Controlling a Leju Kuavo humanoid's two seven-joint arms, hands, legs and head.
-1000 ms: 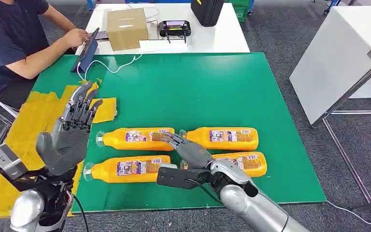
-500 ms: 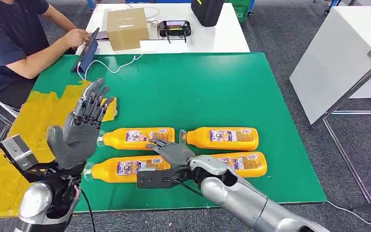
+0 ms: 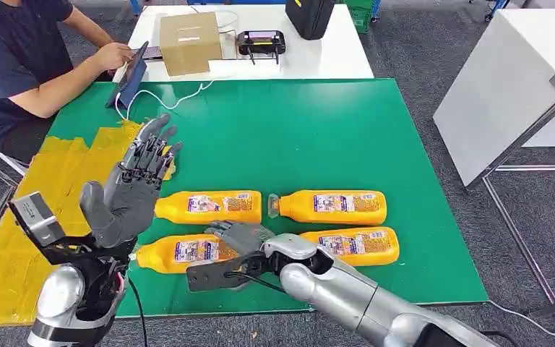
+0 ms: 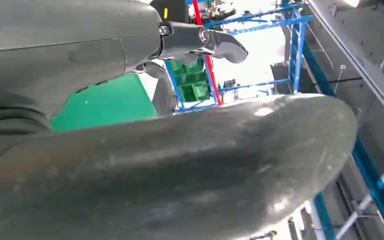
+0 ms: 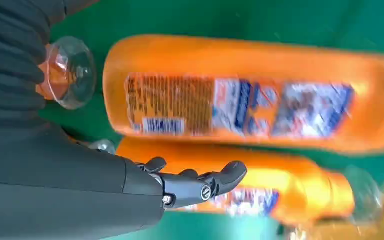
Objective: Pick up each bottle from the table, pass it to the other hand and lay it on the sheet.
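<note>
Four orange bottles lie on the green table [image 3: 296, 130] in two rows: far left [image 3: 209, 206], far right [image 3: 332, 206], near left [image 3: 177, 252] and near right [image 3: 358, 244]. My right hand [image 3: 240, 235] reaches flat over the right end of the near left bottle with nothing grasped. In the right wrist view its fingers [image 5: 200, 185] spread over one bottle [image 5: 275, 200], beside another [image 5: 240, 95]. My left hand [image 3: 128, 191] is raised, open and empty, palm up beside the bottles' caps. Its thumb [image 4: 180, 165] looms large in the left wrist view. The yellow sheet [image 3: 43, 181] lies at the left.
A person [image 3: 22, 58] sits at the far left, handling a tablet [image 3: 131, 76]. A white cable [image 3: 177, 100] trails onto the green table. Behind it a white table holds a cardboard box [image 3: 190, 42], a controller [image 3: 260, 42] and a black bag [image 3: 309, 16]. Another white table [image 3: 506, 87] stands right.
My right hand has slid left from between the near bottles to above the near left bottle. My left hand has moved right and forward, staying open.
</note>
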